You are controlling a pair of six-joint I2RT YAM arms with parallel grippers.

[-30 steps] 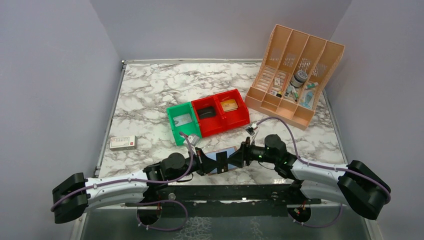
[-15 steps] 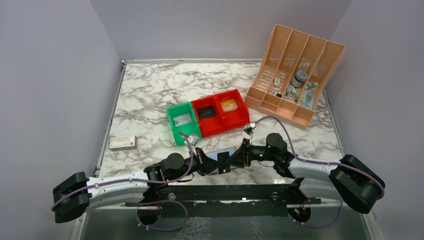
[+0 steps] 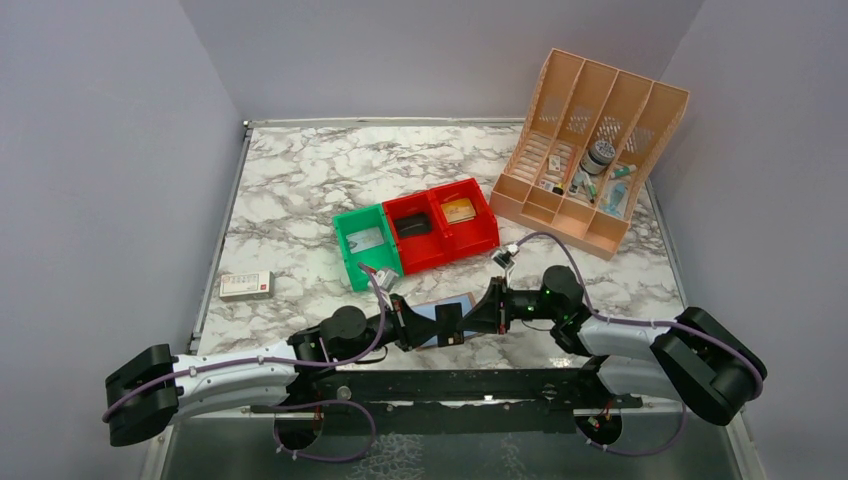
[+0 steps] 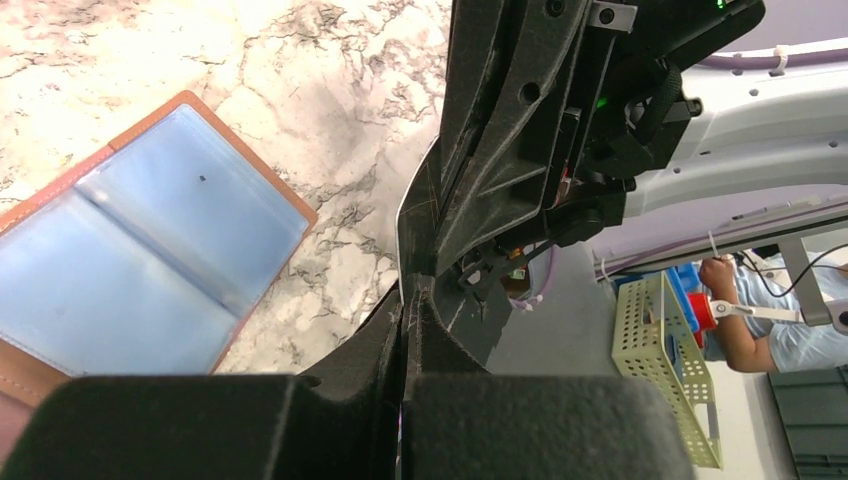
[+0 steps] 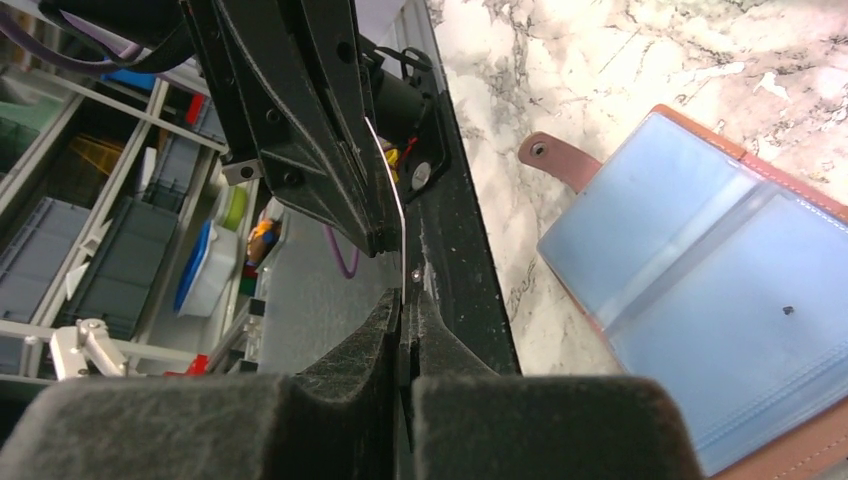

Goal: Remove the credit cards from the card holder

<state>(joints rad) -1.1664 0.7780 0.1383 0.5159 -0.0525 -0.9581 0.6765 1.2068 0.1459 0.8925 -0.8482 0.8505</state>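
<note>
Well along with the job, by the look of things. On the marble table [image 3: 300, 180], close to the near edge, the card holder [image 4: 150, 250], lying open and flat with both pale blue pockets facing up. Nothing to see inside those pockets from either wrist view, so likely no cards left in there, though hard to be sure through clear plastic. Right above the holder, lifted well off the table, the left gripper [image 4: 406, 295], reaching in from the left and pinched tight on one thin card [image 5: 388, 180]. Meeting it from the right, the right gripper [image 5: 402, 300], pinched tight on the same card. Only the card's thin pale edge in the wrist views, and dark from above, so maybe the grey one. Inside the rightmost of the red bins [image 3: 440, 245], something flat and yellow-gold [image 3: 459, 211], maybe the other card, but too small to tell. Left to do, at a guess: let go with one gripper and put this card down somewhere. Now for the room. Lots of bare table to the far left. Off at the far right, the tall peach file organizer [image 3: 590, 150], well apart. Red bins and green bin [image 3: 365, 262] just past the holder, close enough to bump on a long reach. A small white and red box [image 3: 245, 285] by the left edge, well out of the way. Just on the near side of the grippers, a black rail [image 3: 450, 385] along the near edge, so little room for pulling back.
</note>
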